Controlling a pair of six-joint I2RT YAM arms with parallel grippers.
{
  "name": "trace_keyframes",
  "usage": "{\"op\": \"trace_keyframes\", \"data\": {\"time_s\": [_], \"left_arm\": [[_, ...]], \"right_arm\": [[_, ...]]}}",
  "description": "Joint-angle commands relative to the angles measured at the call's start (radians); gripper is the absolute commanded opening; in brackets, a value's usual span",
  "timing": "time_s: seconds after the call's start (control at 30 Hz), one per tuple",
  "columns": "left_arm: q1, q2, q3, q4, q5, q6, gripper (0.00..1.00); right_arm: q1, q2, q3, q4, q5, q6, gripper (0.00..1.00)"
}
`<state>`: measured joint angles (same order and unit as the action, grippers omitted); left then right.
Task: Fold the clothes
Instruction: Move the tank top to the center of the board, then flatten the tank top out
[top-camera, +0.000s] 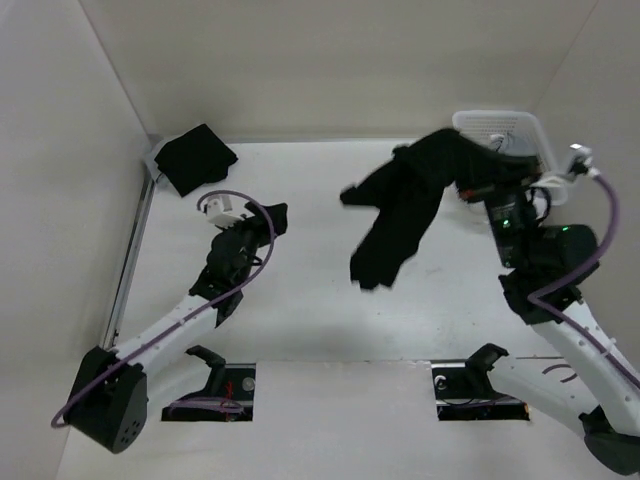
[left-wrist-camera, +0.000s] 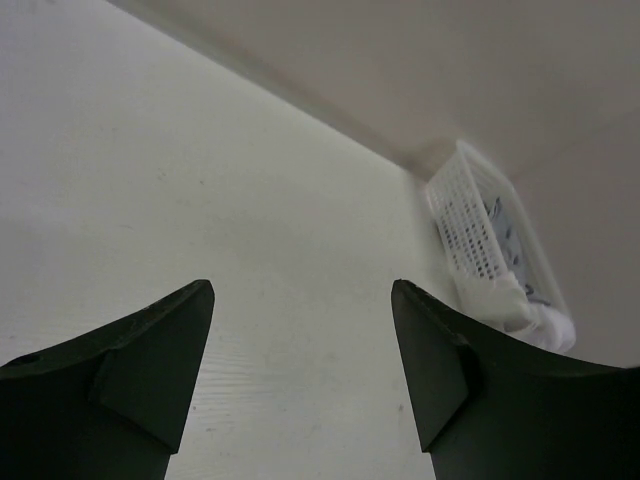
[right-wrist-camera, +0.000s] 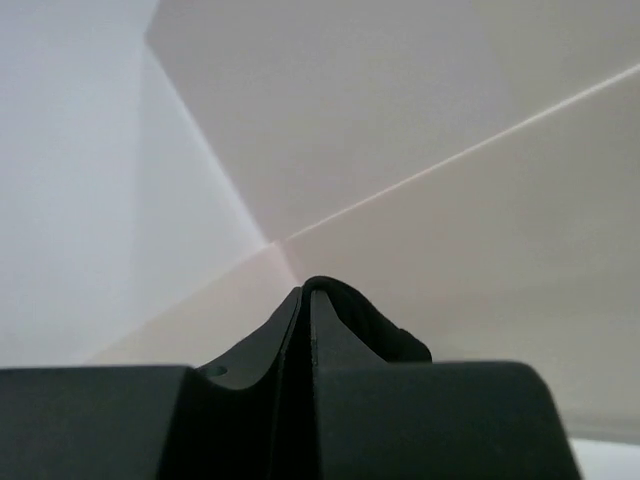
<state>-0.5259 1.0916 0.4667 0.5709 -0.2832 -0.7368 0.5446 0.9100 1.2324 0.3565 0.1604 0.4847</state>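
The clothes, a plain black garment (top-camera: 400, 205), hang in the air right of the table's middle, drooping from near the basket down to the lower left. My right gripper (top-camera: 468, 172) is shut on the garment's upper end. In the right wrist view the jaws (right-wrist-camera: 306, 295) are pressed together, with a fold of the black garment (right-wrist-camera: 385, 322) draped over the tip. My left gripper (top-camera: 272, 216) hovers over the left half of the table, well apart from the garment. It stands open (left-wrist-camera: 302, 290) with only bare table between its fingers.
A white perforated basket (top-camera: 500, 125) stands in the back right corner and also shows in the left wrist view (left-wrist-camera: 470, 230), holding pale cloth. A folded black cloth (top-camera: 195, 158) lies in the back left corner. White walls close in the table.
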Motion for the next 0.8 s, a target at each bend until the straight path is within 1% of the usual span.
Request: {"op": "trace_keyframes", "data": {"time_s": [0.0, 0.03, 0.07, 0.1, 0.13, 0.17, 0.2, 0.27, 0.3, 0.33, 0.37, 0.4, 0.43, 0.5, 0.53, 0.57, 0.6, 0.63, 0.67, 0.7, 0.73, 0.77], "left_arm": [[0.08, -0.146, -0.062, -0.095, -0.069, -0.079, 0.72], [0.092, -0.166, -0.071, -0.117, -0.076, -0.067, 0.72], [0.093, -0.167, -0.076, -0.129, -0.076, -0.058, 0.72], [0.09, -0.157, -0.077, -0.132, -0.076, -0.05, 0.72], [0.083, -0.142, -0.077, -0.131, -0.073, -0.039, 0.72], [0.053, -0.097, -0.066, -0.134, -0.065, -0.027, 0.71], [0.031, -0.07, -0.059, -0.135, -0.062, -0.018, 0.71], [-0.028, -0.007, -0.034, -0.138, -0.045, 0.016, 0.69], [-0.064, 0.026, -0.017, -0.144, -0.04, 0.037, 0.69], [-0.081, 0.04, -0.013, -0.146, -0.04, 0.046, 0.68], [-0.128, 0.089, 0.006, -0.151, -0.043, 0.072, 0.65], [-0.153, 0.118, 0.016, -0.155, -0.043, 0.089, 0.64], [-0.186, 0.163, 0.035, -0.167, -0.042, 0.118, 0.62], [-0.228, 0.218, 0.062, -0.207, -0.04, 0.148, 0.54], [-0.243, 0.238, 0.072, -0.224, -0.043, 0.155, 0.53], [-0.256, 0.254, 0.076, -0.227, -0.037, 0.16, 0.53], [-0.272, 0.272, 0.085, -0.232, -0.031, 0.165, 0.53], [-0.286, 0.283, 0.093, -0.233, -0.022, 0.169, 0.53], [-0.306, 0.292, 0.102, -0.232, -0.002, 0.172, 0.53], [-0.329, 0.298, 0.113, -0.233, 0.025, 0.181, 0.52], [-0.344, 0.3, 0.122, -0.238, 0.044, 0.191, 0.51], [-0.367, 0.297, 0.127, -0.243, 0.067, 0.2, 0.49]], "right_arm": [[0.106, -0.031, -0.334, 0.045, -0.042, 0.182, 0.11], [0.099, 0.051, -0.458, 0.127, -0.083, 0.242, 0.2], [0.078, 0.111, -0.493, 0.157, -0.103, 0.267, 0.27], [0.015, 0.25, -0.51, 0.18, -0.161, 0.296, 0.4], [-0.031, 0.37, -0.479, 0.162, -0.25, 0.31, 0.49], [-0.059, 0.444, -0.446, 0.141, -0.304, 0.313, 0.54], [-0.089, 0.522, -0.401, 0.1, -0.347, 0.313, 0.56], [-0.104, 0.556, -0.378, 0.056, -0.323, 0.319, 0.6], [-0.101, 0.546, -0.376, 0.023, -0.277, 0.293, 0.64], [-0.088, 0.534, -0.381, 0.01, -0.257, 0.27, 0.65], [-0.064, 0.503, -0.396, -0.022, -0.216, 0.238, 0.66], [-0.048, 0.482, -0.412, -0.046, -0.182, 0.223, 0.64], [-0.021, 0.449, -0.441, -0.088, -0.13, 0.203, 0.51], [0.017, 0.402, -0.493, -0.158, -0.063, 0.184, 0.23], [0.039, 0.376, -0.528, -0.201, -0.024, 0.187, 0.09], [0.068, 0.354, -0.562, -0.247, 0.008, 0.189, 0.05], [0.085, 0.339, -0.583, -0.284, 0.031, 0.192, 0.05], [0.106, 0.316, -0.614, -0.324, 0.065, 0.199, 0.08], [0.122, 0.297, -0.635, -0.352, 0.092, 0.213, 0.15], [0.139, 0.274, -0.666, -0.381, 0.125, 0.236, 0.26], [0.146, 0.248, -0.695, -0.402, 0.148, 0.265, 0.35], [0.146, 0.23, -0.72, -0.41, 0.157, 0.285, 0.4]]}}
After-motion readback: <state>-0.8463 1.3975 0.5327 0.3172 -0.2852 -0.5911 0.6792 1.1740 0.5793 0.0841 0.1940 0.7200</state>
